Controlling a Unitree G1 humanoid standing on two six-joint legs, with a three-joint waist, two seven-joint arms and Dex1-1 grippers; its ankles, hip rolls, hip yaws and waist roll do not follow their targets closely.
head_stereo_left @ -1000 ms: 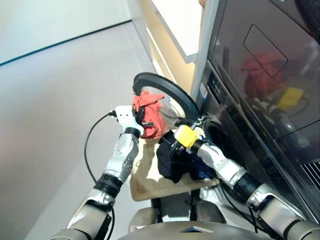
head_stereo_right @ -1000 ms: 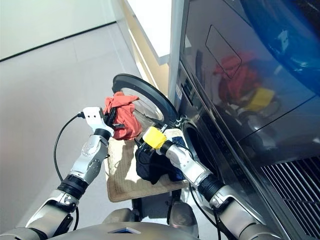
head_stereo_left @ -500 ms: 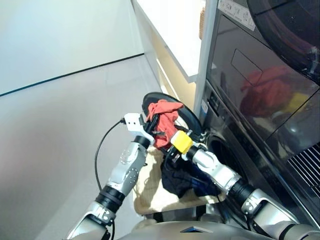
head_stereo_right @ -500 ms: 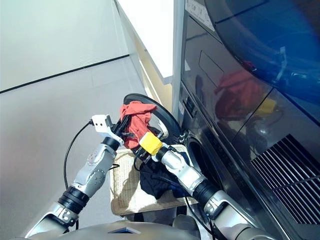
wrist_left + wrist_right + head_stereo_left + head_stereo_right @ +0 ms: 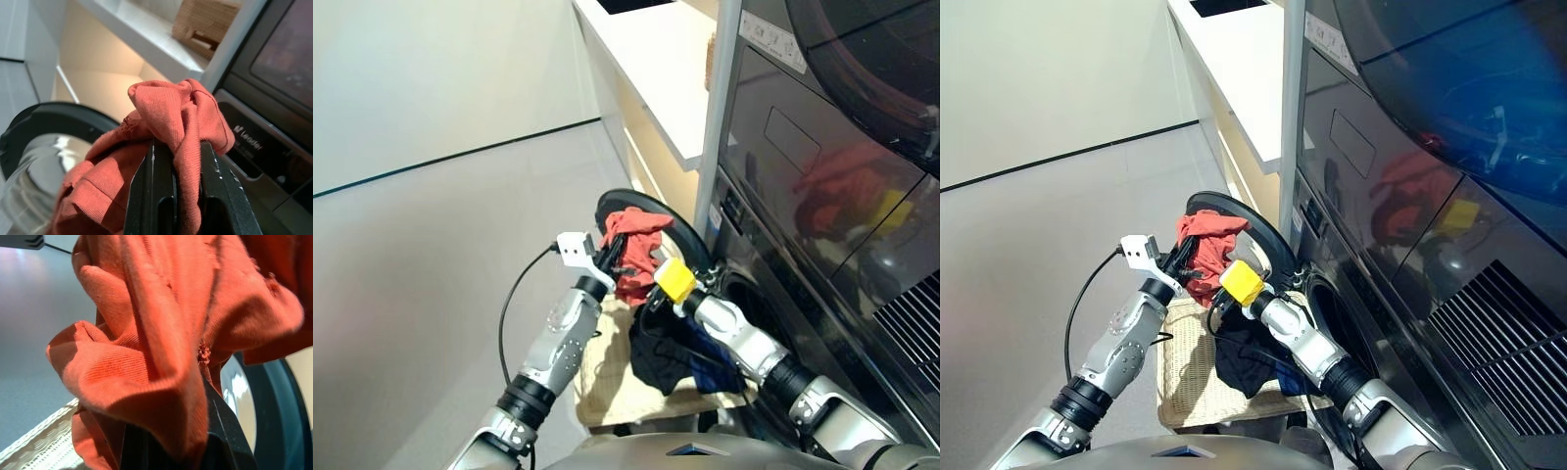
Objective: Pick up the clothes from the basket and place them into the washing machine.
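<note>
Both sets of fingers, left (image 5: pixel 168 186) and right (image 5: pixel 215 431), clenched on red garment (image 5: pixel 631 250) draped over their tips, above basket (image 5: pixel 597 387).

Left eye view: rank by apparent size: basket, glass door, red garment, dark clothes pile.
1. Basket, though partly covered.
2. Glass door, partly hidden by the garment.
3. Dark clothes pile.
4. Red garment.

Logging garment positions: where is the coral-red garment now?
Head views: the coral-red garment hangs above the basket, clamped by the left gripper, before the open door.
</note>
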